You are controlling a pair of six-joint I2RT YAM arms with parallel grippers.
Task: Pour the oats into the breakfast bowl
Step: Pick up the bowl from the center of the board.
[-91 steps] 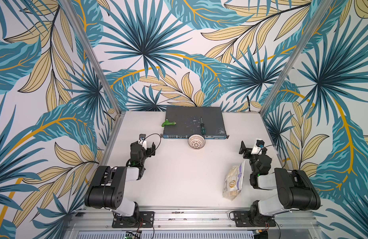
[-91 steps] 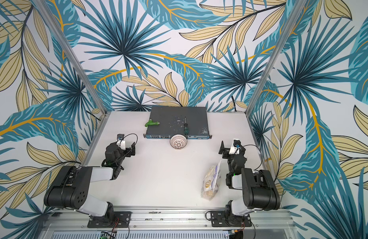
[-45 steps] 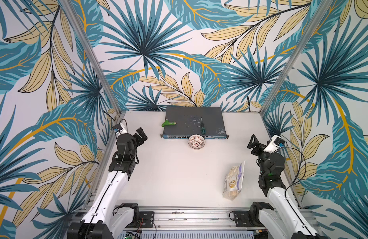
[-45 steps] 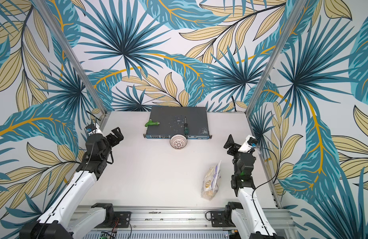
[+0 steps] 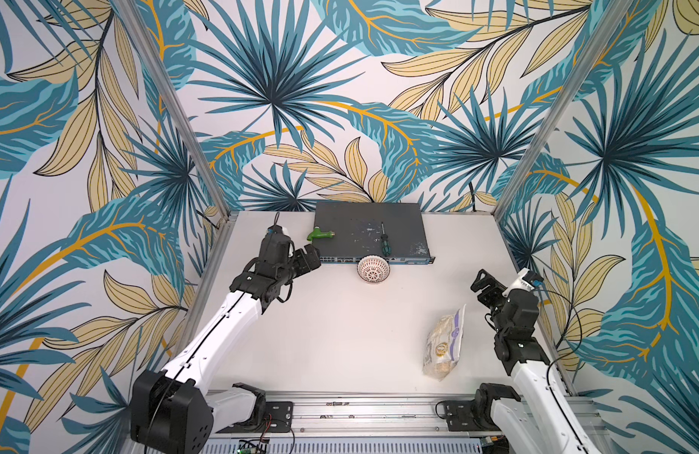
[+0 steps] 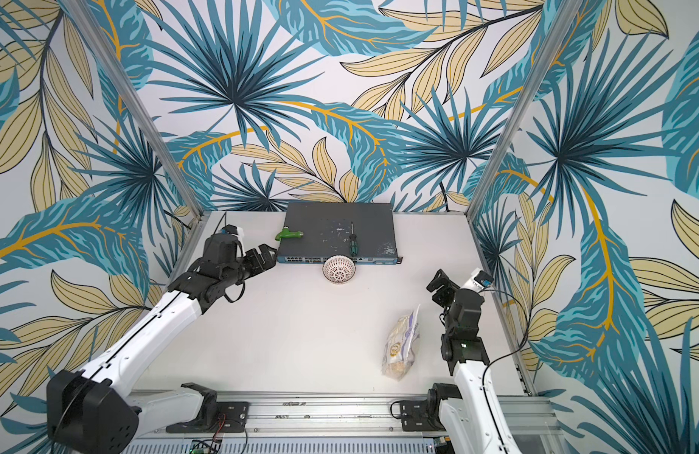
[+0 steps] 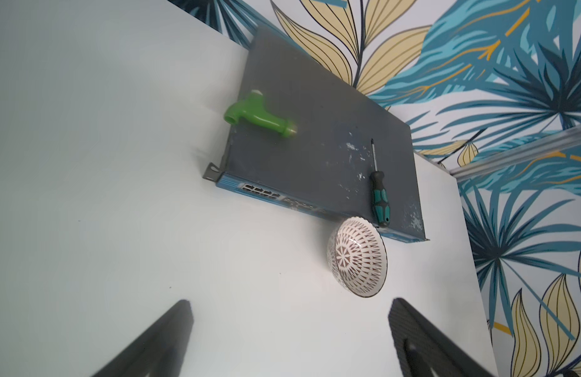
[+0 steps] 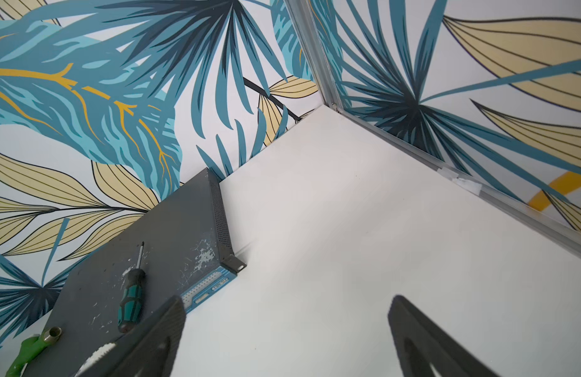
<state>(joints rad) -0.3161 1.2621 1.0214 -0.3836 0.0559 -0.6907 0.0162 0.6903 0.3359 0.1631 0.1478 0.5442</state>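
Two end effectors, both empty. My left end effector (image 5: 308, 257) hangs with its jaws spread wide near the left corner of the network switch (image 5: 369, 232). My right end effector (image 5: 484, 287) is just as wide above the right side of the desk (image 5: 332, 338), holding nothing.

The oats (image 5: 443, 342) are in their clear pouch on the desk close to my right arm, well apart from the breakfast bowl (image 5: 373, 269). The bowl sits right at the switch's front edge and stands upright, with its patterned inside facing up.

The pour is my main worry. Flakes poured into an upright bowl would likely stay in, but a nudge could shift it. The pouch looks soft and slick, so a pinch at the wrong end might let it sag and spill onto the desk. I cannot tell if its top is open. The screwdriver (image 5: 384, 244) lies on the switch just behind the bowl, where a careless sweep could knock it in.
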